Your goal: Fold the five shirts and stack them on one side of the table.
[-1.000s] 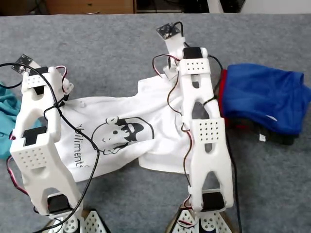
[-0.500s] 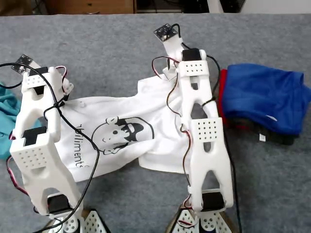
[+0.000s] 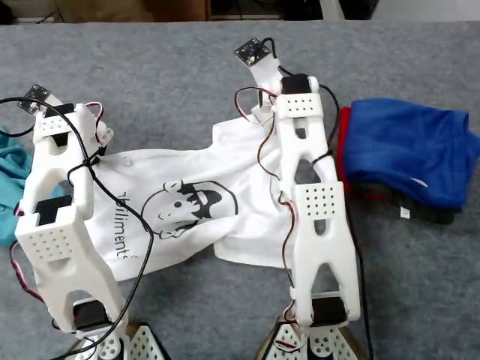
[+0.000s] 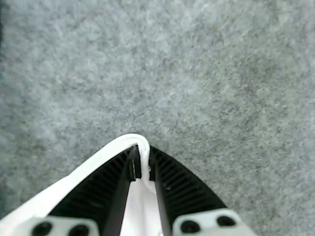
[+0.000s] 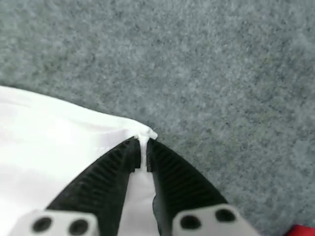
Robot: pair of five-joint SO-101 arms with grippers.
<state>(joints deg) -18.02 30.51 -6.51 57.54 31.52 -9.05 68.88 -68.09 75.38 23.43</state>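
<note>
Creeps slightly outward at right gripper (image 5: 142,146); clamps white printed cotton shirt (image 3: 180,169) there and in left gripper (image 4: 141,158); not yet folded; likely needs both edges carried across together next.

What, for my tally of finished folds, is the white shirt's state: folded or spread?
Spread: the white shirt lies open, print up, its far edge pinched by the left tool and the right tool.

Matt cloth shirt (image 3: 232,161), seemingly felt table (image 3: 165,75)
</note>
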